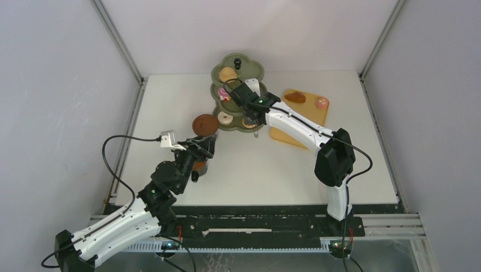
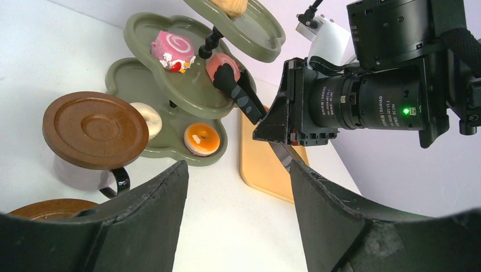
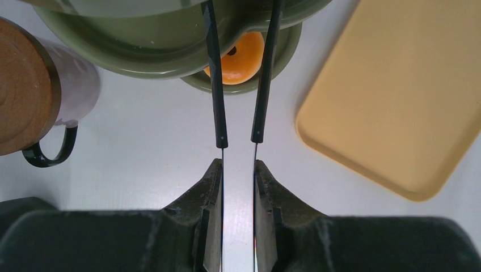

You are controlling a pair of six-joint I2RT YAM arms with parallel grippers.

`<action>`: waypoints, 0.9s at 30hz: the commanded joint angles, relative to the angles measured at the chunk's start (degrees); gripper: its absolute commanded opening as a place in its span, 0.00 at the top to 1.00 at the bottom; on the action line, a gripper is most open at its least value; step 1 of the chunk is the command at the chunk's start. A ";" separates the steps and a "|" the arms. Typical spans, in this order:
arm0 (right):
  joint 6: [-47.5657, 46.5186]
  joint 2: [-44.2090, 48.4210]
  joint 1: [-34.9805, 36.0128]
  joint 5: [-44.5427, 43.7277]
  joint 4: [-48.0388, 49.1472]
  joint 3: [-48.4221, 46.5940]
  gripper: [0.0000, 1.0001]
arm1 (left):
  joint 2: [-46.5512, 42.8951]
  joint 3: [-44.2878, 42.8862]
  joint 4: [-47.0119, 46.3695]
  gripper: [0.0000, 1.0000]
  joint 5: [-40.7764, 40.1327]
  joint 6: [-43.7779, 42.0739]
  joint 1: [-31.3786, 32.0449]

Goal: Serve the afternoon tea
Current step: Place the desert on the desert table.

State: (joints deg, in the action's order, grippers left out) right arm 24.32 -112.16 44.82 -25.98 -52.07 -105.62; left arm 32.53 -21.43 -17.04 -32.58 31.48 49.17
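Currently, entries run from left of frame to right.

1. Left gripper point(image 2: 238, 167): jaws wide apart and nothing between them, low over the table in the lower left of the top view.
2. Pale pinkish-white cup point(image 2: 93, 130): a round saucer lies on top and a black handle shows below. It stands just left of the stand, and a second saucer point(image 2: 45, 207) shows at the bottom-left edge of the left wrist view.
3. Olive-green stand point(image 2: 187, 93): upper centre, three tiers.
   - Top tier: bun point(image 1: 228, 73).
   - Middle tier: pink swirl cake point(image 2: 172, 48).
   - Bottom tier: white donut point(image 2: 147, 119) and orange donut point(image 2: 201, 139).
4. Right gripper point(image 3: 238, 167): narrowed onto the handles of the black tongs point(image 3: 215, 85). The tong tips pinch a second pink cake point(image 2: 218, 61) at the middle tier, apparently resting on it.
5. Orange-yellow tray point(image 3: 397, 102): right of the stand, holding a brown bun point(image 1: 295, 97) and another pink cake point(image 1: 322, 102).

Step in hand, as judged: setting a cake onto the middle tier. The next move calls for easing the tongs apart, lifting clear of the upper tier, then going right to the tray.
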 commanded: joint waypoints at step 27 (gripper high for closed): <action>-0.04 4.18 2.84 -0.74 0.49 0.25 0.74 | -0.22 -1.77 -2.35 0.30 1.20 0.38 0.32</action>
State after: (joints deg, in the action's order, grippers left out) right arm 24.34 -111.13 47.20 -25.80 -52.27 -104.79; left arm 32.58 -21.43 -17.06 -32.21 31.59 49.17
